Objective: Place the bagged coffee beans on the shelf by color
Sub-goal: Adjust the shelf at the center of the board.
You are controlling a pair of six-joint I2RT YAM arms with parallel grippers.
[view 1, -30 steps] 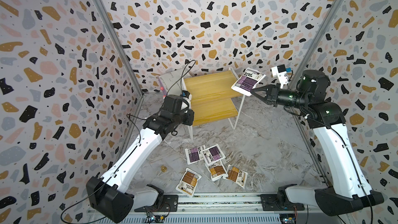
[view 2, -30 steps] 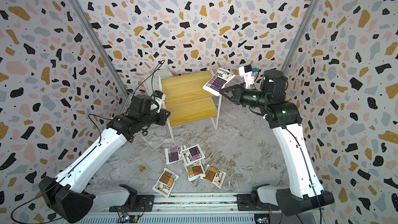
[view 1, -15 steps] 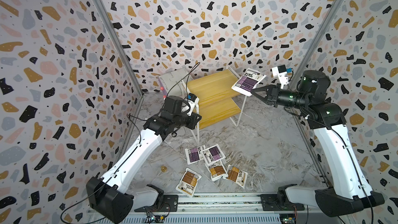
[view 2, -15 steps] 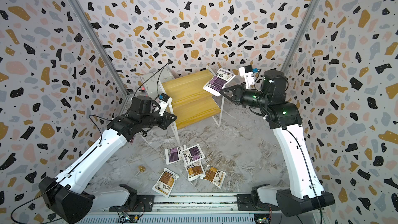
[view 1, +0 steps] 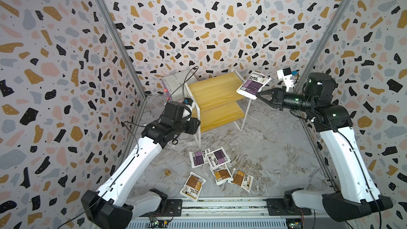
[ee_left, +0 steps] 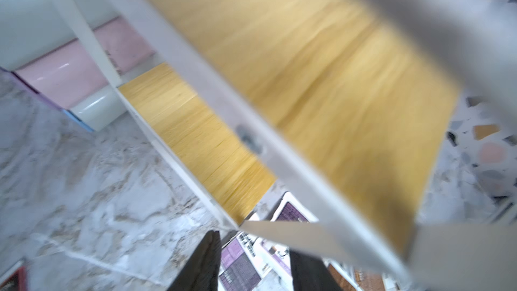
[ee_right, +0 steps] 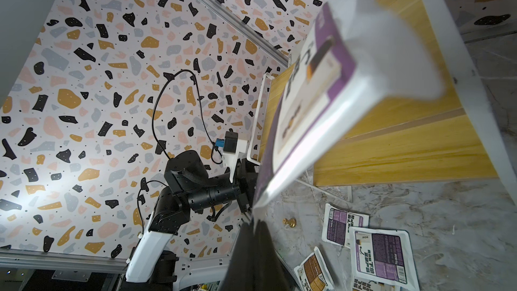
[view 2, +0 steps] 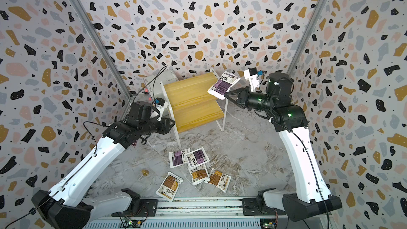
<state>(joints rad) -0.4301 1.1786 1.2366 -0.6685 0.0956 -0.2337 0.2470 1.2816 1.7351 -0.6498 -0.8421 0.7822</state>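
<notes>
The shelf [view 1: 215, 89] [view 2: 189, 91], two yellow boards on white legs, stands at the back. My right gripper [view 1: 257, 94] [view 2: 225, 95] is shut on the corner of a purple-labelled bag [view 1: 253, 84] [view 2: 223, 84] [ee_right: 313, 102], held over the top board's right end. My left gripper [view 2: 172, 124] [ee_left: 254, 264] is open at the shelf's front left leg; a white frame bar crosses just past its fingers [ee_left: 207, 261]. On the floor lie two purple bags [view 1: 198, 158] [view 1: 218, 158] and three brown ones [view 1: 193, 186] [view 1: 222, 174] [view 1: 241, 179].
Stacked white and pink boxes [view 1: 174, 82] [ee_left: 70, 74] sit behind the shelf's left side. A small brass knob [view 1: 167, 172] lies on the marble floor left of the bags. Terrazzo walls close in on three sides.
The left gripper pulled the shelf's left front leg a little forward and to the right, turning the shelf, and has now opened. The right arm with its purple bag has barely moved.
</notes>
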